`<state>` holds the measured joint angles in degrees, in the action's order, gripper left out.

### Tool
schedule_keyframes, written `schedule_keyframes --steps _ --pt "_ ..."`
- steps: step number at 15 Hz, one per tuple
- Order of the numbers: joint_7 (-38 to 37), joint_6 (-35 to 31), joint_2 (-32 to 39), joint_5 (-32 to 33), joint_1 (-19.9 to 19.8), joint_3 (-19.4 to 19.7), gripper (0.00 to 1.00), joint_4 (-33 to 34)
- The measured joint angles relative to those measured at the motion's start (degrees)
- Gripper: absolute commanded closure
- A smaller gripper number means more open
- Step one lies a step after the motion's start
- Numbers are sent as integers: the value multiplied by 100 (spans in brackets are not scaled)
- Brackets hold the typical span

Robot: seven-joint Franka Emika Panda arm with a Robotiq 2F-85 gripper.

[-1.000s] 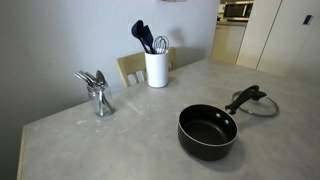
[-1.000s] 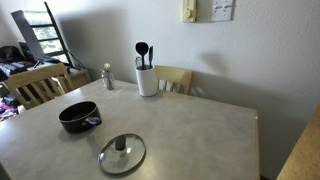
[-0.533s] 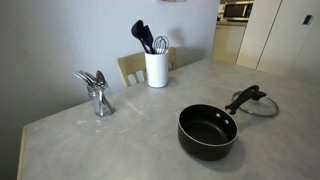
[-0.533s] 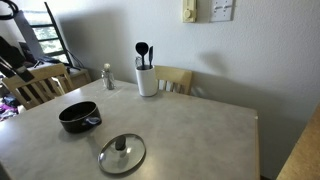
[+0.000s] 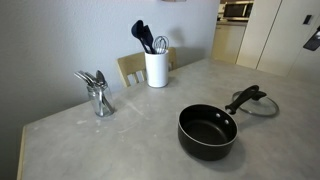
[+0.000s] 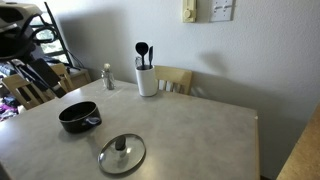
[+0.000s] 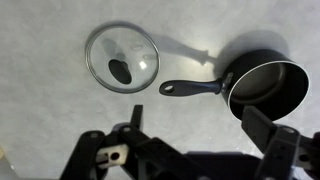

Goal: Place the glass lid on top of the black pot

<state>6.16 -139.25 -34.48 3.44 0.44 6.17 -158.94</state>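
The glass lid [image 7: 122, 58] lies flat on the grey table, dark knob up; it shows in both exterior views [image 5: 258, 105] [image 6: 122, 153]. The black pot [image 7: 266, 88] stands beside it, open and empty, its long handle [image 7: 195, 87] pointing towards the lid without touching it. The pot also shows in both exterior views [image 5: 207, 131] [image 6: 78, 116]. My gripper [image 7: 200, 130] hangs high above the table, over the spot near the handle, jaws open and empty. Part of the arm shows at the edge of both exterior views [image 6: 25, 25] [image 5: 314, 40].
A white utensil holder [image 5: 156, 68] [image 6: 146, 80] with dark utensils stands at the wall side of the table. A glass jar of cutlery [image 5: 98, 95] stands near it. Wooden chairs [image 6: 175, 78] [image 6: 30, 88] stand at the table's edges.
The arm has come into view at the top left of an exterior view and at the right edge of the other. Pot and lid have not moved.
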Motion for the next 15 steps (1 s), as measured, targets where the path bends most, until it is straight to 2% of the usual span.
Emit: schedule_keyframes --steps 5,8,11,15 --pt "286 -22 13 20 7 4 0 -1" --pt "653 -28 150 16 7 169 0 -1" --pt "1356 -27 416 -7 12 607 0 47" --pt "3031 -8 910 -51 59 1368 0 319"
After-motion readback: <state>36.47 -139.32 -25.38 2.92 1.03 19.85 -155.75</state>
